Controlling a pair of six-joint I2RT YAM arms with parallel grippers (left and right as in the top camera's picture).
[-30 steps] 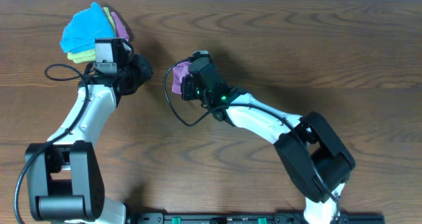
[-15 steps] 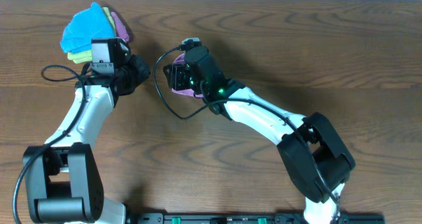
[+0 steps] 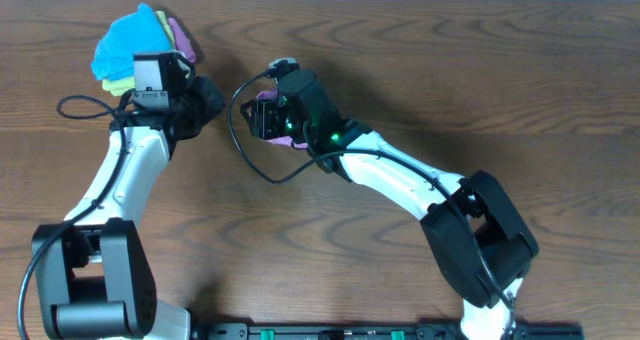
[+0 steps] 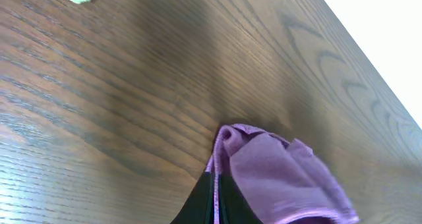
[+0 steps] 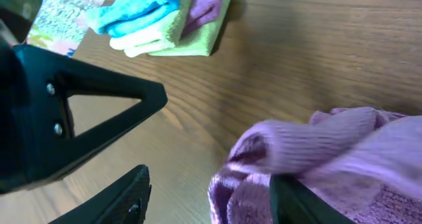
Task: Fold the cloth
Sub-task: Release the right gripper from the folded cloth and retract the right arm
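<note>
The lilac cloth (image 3: 260,105) is held up above the table at centre left. My right gripper (image 3: 264,120) is holding it. In the right wrist view its jaws (image 5: 211,191) are part open, and the cloth (image 5: 330,158) is piled over and against the right finger. My left gripper (image 3: 208,96) is just left of the cloth with its fingers (image 4: 215,184) together, pointing at the cloth's edge (image 4: 277,171). The right wrist view shows the left gripper (image 5: 99,99) and bare wood between its tip and the cloth.
A stack of folded cloths lies at the far left: a bright blue one (image 3: 125,45) on top, then yellow-green (image 5: 191,39) and a small purple one (image 5: 208,3). The right arm's cable (image 3: 240,145) loops between the two grippers. The table's far edge is close behind.
My right gripper has moved left with the cloth, closer to the left gripper. My left gripper has shifted a little toward the far edge.
</note>
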